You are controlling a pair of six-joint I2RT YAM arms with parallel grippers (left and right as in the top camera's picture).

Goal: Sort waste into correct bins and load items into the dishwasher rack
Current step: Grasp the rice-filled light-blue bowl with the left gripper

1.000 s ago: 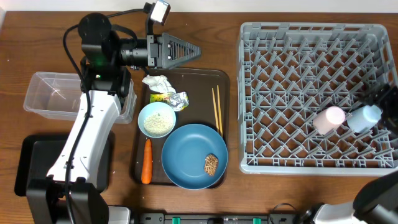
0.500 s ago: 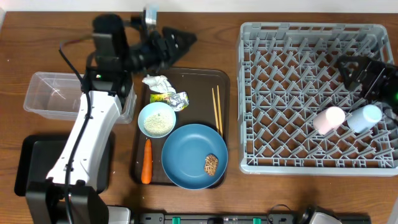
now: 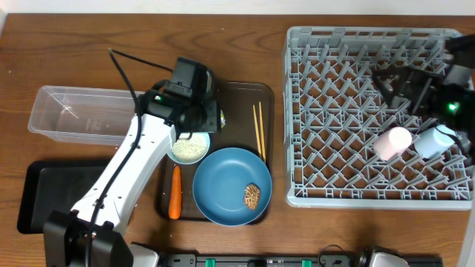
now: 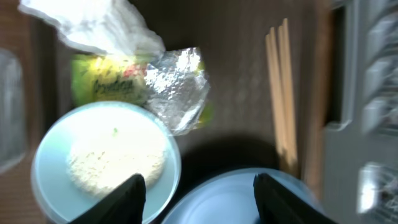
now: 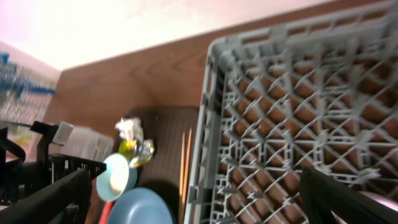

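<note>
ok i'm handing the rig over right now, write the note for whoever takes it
Left gripper: jaws open, empty, above the wrapper and the bowl of rice on the serving tray.
Right gripper: jaws open, empty, over the rack.
Done: pink cup and light-blue cup are in the rack.
To do: tissue, wrapper, carrot, rice and brown lump into the clear tub and black tray, nothing seen in either; then bowl, plate and chopsticks into the rack.

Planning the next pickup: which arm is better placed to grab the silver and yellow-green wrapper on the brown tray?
Left. Its jaws hang open over the wrapper, beside the tissue; the right arm is far off, over the dishwasher rack.
</note>
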